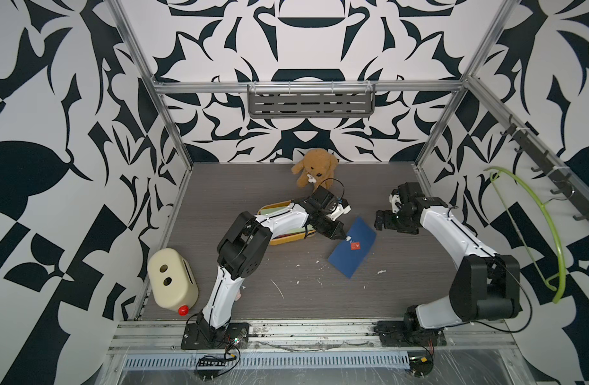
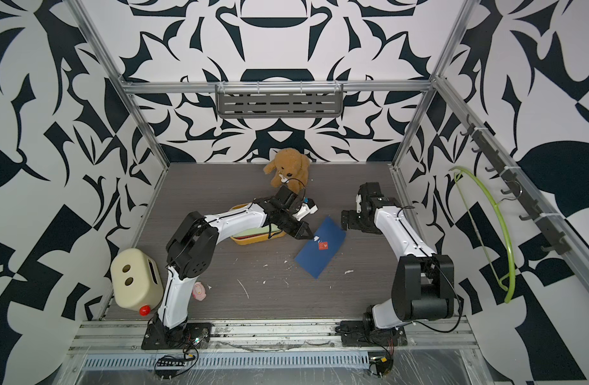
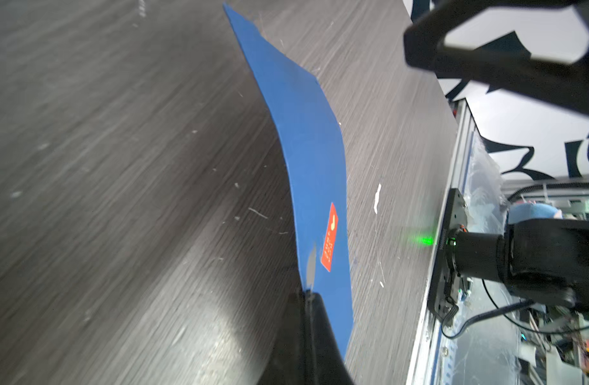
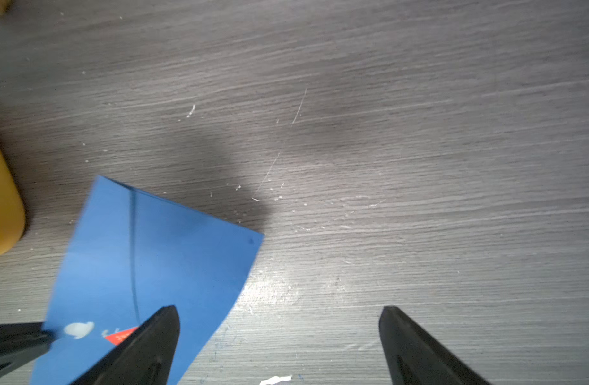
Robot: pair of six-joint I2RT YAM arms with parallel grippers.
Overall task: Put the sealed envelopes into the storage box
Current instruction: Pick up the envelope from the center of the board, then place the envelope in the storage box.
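Jaws left: clamped on edge of navy envelope point(image 1: 349, 260) | jaws right: wide apart, empty, just beside it

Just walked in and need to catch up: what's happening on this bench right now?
The left gripper is shut on one edge of a navy envelope, which bends away from it beside the yellow storage box. Other envelopes already lie in that box. The right gripper stands open close by, holding nothing.
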